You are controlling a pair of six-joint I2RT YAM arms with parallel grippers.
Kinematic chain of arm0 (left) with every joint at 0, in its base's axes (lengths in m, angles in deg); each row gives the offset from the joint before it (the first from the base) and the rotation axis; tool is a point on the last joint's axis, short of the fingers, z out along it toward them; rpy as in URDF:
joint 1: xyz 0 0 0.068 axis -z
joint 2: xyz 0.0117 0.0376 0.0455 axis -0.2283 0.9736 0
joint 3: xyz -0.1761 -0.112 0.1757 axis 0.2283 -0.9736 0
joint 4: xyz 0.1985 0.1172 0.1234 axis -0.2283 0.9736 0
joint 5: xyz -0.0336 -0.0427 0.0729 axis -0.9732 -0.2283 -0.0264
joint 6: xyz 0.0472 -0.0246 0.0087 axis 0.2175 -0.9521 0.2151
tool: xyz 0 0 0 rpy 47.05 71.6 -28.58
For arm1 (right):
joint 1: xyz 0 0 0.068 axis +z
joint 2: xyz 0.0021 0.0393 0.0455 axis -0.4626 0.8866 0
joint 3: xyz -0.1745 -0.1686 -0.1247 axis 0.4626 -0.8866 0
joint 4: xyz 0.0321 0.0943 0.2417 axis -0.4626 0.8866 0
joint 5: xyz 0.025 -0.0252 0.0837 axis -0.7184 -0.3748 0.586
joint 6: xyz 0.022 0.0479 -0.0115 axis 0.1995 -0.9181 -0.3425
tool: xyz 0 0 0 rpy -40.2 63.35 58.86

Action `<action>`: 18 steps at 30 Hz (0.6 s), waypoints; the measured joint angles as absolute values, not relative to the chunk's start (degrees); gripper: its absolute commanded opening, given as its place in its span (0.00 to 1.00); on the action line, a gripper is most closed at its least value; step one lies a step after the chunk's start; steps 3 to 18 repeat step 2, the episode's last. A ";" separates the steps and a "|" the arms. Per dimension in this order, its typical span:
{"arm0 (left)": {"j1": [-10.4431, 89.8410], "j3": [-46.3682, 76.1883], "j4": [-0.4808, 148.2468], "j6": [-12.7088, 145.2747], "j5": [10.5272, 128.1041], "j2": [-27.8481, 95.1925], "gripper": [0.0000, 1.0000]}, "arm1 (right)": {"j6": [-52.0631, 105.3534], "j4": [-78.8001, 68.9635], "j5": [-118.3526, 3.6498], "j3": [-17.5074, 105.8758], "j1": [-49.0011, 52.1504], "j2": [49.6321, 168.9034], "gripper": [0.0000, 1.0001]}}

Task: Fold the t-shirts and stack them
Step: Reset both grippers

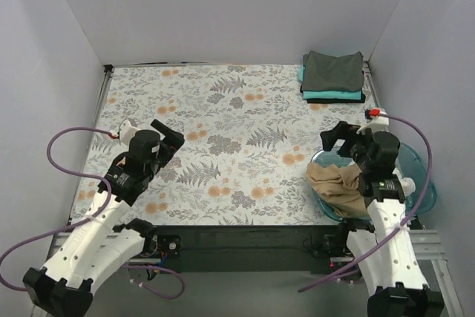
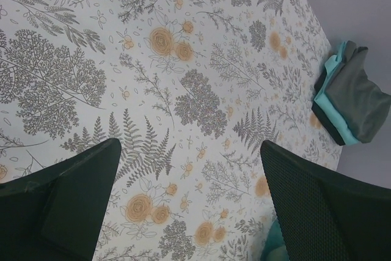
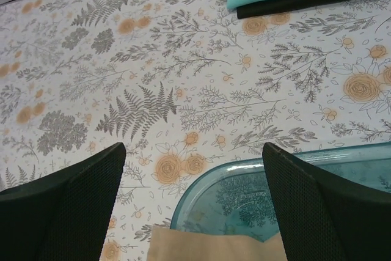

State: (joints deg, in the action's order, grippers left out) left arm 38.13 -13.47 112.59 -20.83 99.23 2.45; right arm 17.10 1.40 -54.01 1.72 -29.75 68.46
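- Left gripper [image 2: 190, 147] hovers over the left half of the table [image 1: 223, 109], jaws spread wide, only leaf-and-flower print showing between the two dark fingers
- Right gripper [image 3: 194, 148] is spread just as wide and grips nothing, hanging over the far-left rim of the translucent blue basin [image 1: 417, 162]
- Over in the far right corner sits the folded stack, with the dark grey t-shirt [image 1: 333, 70] on top
- Teal t-shirt [image 1: 330, 96] lies right under it, a bright band peeking out along the near and left edges
- Black t-shirt [image 3: 317, 1] is the bottom layer, lying flat on the table
- All three are folded flat and lie squarely on one another, tucked close to the right wall
- Tan t-shirt [image 1: 335, 185] is crumpled in the basin, spilling over its left rim toward the near edge of the table
- From the right wrist view, a strip of that tan cloth shows at the bottom, between the fingers and lower than their tips, with neither finger on it
- The basin sits at the near right of the table, partly under the right arm
- Whether that arm brushes the tan cloth, the overhead view doesn't let me tell
- Both grippers are well apart from the stack, the right one the nearer of the two
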 measured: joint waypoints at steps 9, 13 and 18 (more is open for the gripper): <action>38.13 -13.47 112.80 -21.09 99.23 1.88 0.98 | 17.14 1.60 -53.59 -0.51 -29.75 64.92 0.98; 38.13 -13.47 112.80 -21.09 99.23 1.88 0.98 | 17.14 1.60 -53.59 -0.51 -29.75 64.92 0.98; 38.13 -13.47 112.80 -21.09 99.23 1.88 0.98 | 17.14 1.60 -53.59 -0.51 -29.75 64.92 0.98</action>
